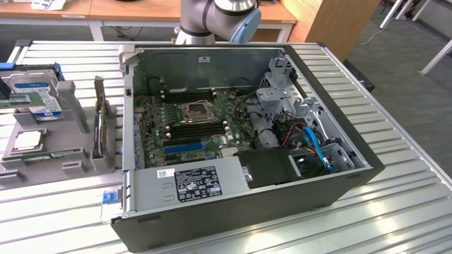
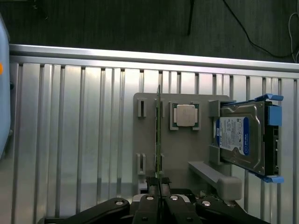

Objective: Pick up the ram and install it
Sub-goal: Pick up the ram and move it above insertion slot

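My gripper (image 2: 159,183) is closed, its 2 fingertips with the ram held between them. From my wrist the tips line up with one end of the ram (image 2: 158,130). The ram is held edge-on above the gray holder (image 2: 187,149), so I see its thin top edge as a green line. On one side of the ram there is a narrow strip of bare holder, then 1 processor chip (image 2: 185,115) lying flat, then 1 hard drive (image 2: 238,135) leaning at the holder's far side. On the other side the holder's edge is near, and past it the slatted metal table (image 2: 70,140) is bare up to its rim. In the exterior view 1 open computer case (image 1: 233,211) stands beside the holder, on the exterior view's right.
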You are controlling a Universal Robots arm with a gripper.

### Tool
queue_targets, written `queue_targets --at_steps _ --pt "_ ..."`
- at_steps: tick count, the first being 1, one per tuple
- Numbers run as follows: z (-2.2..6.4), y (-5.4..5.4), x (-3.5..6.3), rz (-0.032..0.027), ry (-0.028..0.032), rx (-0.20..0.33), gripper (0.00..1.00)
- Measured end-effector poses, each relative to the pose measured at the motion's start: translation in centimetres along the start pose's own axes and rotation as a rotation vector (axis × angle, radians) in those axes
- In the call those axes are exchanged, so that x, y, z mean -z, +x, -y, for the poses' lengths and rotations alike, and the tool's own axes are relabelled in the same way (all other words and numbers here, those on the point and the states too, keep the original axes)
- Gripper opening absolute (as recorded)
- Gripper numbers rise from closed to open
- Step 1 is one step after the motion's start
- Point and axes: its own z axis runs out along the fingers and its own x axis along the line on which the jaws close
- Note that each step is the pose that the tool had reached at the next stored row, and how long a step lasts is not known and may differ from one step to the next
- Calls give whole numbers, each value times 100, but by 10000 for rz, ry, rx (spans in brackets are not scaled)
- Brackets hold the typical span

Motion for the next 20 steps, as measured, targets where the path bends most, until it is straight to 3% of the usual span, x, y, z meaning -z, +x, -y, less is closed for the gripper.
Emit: queue_targets --at_steps 7,20 --pt "36 0 2 0 -1 0 11" --pt "209 1 9 0 -25 -2 11"
